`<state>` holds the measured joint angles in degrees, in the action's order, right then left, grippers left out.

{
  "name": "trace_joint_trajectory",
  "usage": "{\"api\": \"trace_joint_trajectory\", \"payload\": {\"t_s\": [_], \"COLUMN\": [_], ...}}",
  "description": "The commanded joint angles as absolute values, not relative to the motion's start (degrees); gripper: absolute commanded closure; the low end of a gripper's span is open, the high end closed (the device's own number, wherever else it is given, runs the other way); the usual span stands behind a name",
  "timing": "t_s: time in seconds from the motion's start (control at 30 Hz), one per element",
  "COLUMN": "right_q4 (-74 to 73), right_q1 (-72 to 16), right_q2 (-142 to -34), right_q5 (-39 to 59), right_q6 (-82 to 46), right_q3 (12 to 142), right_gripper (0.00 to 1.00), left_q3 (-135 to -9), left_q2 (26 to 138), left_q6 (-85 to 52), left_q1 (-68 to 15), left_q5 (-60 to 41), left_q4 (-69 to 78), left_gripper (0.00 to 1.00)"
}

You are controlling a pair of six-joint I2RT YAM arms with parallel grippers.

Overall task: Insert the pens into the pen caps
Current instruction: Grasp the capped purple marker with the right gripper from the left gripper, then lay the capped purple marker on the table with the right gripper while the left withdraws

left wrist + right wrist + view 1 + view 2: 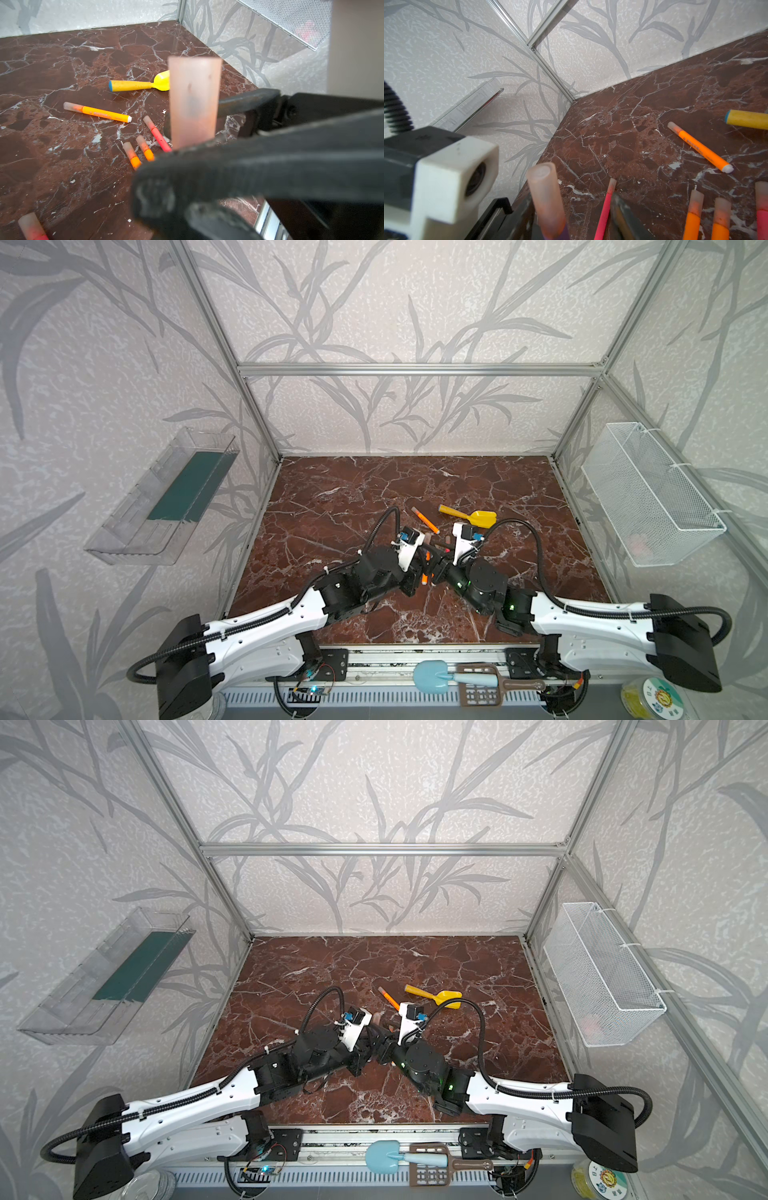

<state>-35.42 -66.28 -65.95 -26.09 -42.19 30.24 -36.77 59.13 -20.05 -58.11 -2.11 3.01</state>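
Note:
A purple pen stands upright with a translucent pinkish pen cap on its tip. My left gripper is shut on the pen below the cap. In the right wrist view the cap sits between the spread fingers of my right gripper, which is open; one fingertip stands well off it. Both grippers meet at mid-table. Capped pens lie on the marble: one orange, two more orange, and red-pink ones.
A yellow toy scoop lies just behind the grippers. A white wire basket hangs on the right wall and a clear tray on the left wall. A blue scoop and a brown sieve rest on the front rail.

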Motion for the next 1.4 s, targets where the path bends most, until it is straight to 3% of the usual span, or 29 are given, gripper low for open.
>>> {"api": "trace_joint_trajectory", "payload": {"t_s": [0.0, 0.2, 0.27, 0.33, 0.43, 0.53, 0.7, 0.9, 1.2, 1.37], "right_q4": [-31.1, -29.3, -27.7, -24.7, -18.9, -12.0, -8.8, -9.3, -12.9, -13.1], "right_q1": [-66.4, -64.9, -64.1, -62.5, -59.3, -54.1, -48.0, -43.5, -40.7, -39.7], "right_q2": [-67.8, -69.6, -69.1, -68.2, -66.8, -66.7, -65.1, -64.4, -74.7, -80.1], "right_q5": [-19.9, -18.5, -18.9, -19.5, -21.3, -21.4, -21.4, -18.5, -13.4, -9.5], "right_q6": [-41.7, -42.4, -42.3, -42.4, -41.8, -42.1, -43.3, -44.5, -44.8, -44.8], "right_q3": [29.7, 30.9, 30.7, 30.4, 29.9, 29.6, 24.3, 20.2, 20.5, 23.0], "right_gripper": [0.47, 0.73, 0.8, 0.85, 0.87, 0.89, 0.9, 0.88, 0.78, 0.72], "left_q3": [-37.3, -36.7, -36.7, -36.7, -36.2, -36.4, -36.0, -31.1, -23.2, -23.4], "left_q2": [58.6, 59.0, 59.1, 59.3, 58.8, 58.0, 55.3, 49.0, 38.4, 38.3], "left_q6": [-20.7, -21.0, -21.2, -21.5, -21.9, -22.4, -23.5, -26.1, -24.9, -22.1], "left_q1": [-58.9, -58.9, -58.9, -58.9, -58.7, -58.3, -56.2, -49.9, -44.0, -39.3], "left_q5": [-5.8, -6.8, -6.4, -4.6, -0.4, 7.0, 19.8, 22.1, 33.3, 35.2], "left_q4": [13.0, 13.6, 12.7, 11.3, 9.8, 6.0, 0.8, 1.8, 2.2, 0.3], "left_gripper": [1.0, 1.0, 0.96, 0.79, 0.41, 0.28, 0.2, 0.13, 0.01, 0.0]}}
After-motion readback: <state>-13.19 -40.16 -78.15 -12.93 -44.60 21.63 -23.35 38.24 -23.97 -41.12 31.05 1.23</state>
